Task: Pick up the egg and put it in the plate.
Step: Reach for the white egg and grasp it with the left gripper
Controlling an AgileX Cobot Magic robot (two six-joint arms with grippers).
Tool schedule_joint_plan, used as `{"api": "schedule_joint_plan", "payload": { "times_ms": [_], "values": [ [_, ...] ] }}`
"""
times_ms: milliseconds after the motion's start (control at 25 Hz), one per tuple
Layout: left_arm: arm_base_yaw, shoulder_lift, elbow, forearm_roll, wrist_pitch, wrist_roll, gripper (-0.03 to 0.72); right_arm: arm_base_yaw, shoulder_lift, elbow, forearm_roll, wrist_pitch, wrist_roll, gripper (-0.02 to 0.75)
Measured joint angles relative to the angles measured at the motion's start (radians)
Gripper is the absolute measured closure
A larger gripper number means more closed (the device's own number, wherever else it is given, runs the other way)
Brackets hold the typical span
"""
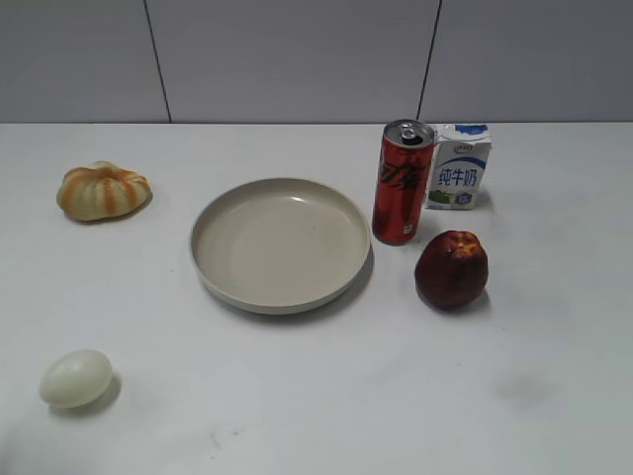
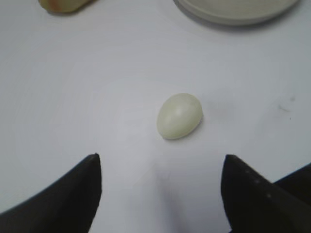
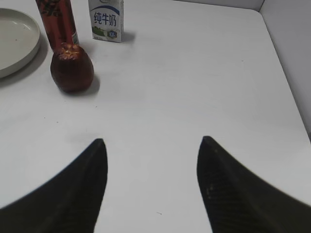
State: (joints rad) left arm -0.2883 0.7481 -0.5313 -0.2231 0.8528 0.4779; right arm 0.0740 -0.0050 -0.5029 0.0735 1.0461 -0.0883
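The pale cream egg (image 1: 75, 378) lies on the white table at the front left, apart from everything else. In the left wrist view the egg (image 2: 179, 116) lies just ahead of my open left gripper (image 2: 162, 156), a little right of the midline between its fingers and not touching them. The beige plate (image 1: 280, 298) stands empty at the middle of the table; its rim shows in the left wrist view (image 2: 233, 17) and the right wrist view (image 3: 12, 68). My right gripper (image 3: 151, 141) is open and empty above bare table. Neither gripper shows in the exterior view.
An orange-striped pumpkin-like thing (image 1: 103, 190) lies at the back left. A red can (image 1: 403, 182) stands right of the plate, a milk carton (image 1: 458, 166) behind it, a dark red apple (image 1: 451, 268) in front. The table's right edge meets a wall (image 3: 291, 58).
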Motion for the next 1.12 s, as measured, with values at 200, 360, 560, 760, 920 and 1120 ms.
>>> {"api": "schedule_joint_plan", "payload": {
  "times_ms": [200, 360, 560, 760, 920, 1120],
  "values": [
    [-0.089, 0.216, -0.055, 0.0, -0.065, 0.036, 0.123, 0.0, 0.0, 0.0, 0.0, 0.0, 0.0, 0.29],
    [-0.135, 0.409, -0.108, 0.02, -0.093, 0.078, 0.132, 0.0, 0.0, 0.0, 0.0, 0.0, 0.0, 0.29],
    [-0.148, 0.655, -0.172, 0.06, -0.112, 0.085, 0.136, 0.0, 0.0, 0.0, 0.0, 0.0, 0.0, 0.29],
    [-0.15, 0.841, -0.243, 0.07, -0.125, 0.088, 0.139, 0.0, 0.0, 0.0, 0.0, 0.0, 0.0, 0.29],
    [-0.15, 0.952, -0.264, 0.084, -0.123, 0.089, 0.141, 0.0, 0.0, 0.0, 0.0, 0.0, 0.0, 0.29],
    [-0.15, 1.031, -0.266, 0.09, -0.113, 0.089, 0.143, 0.0, 0.0, 0.0, 0.0, 0.0, 0.0, 0.29]
  ]
}}
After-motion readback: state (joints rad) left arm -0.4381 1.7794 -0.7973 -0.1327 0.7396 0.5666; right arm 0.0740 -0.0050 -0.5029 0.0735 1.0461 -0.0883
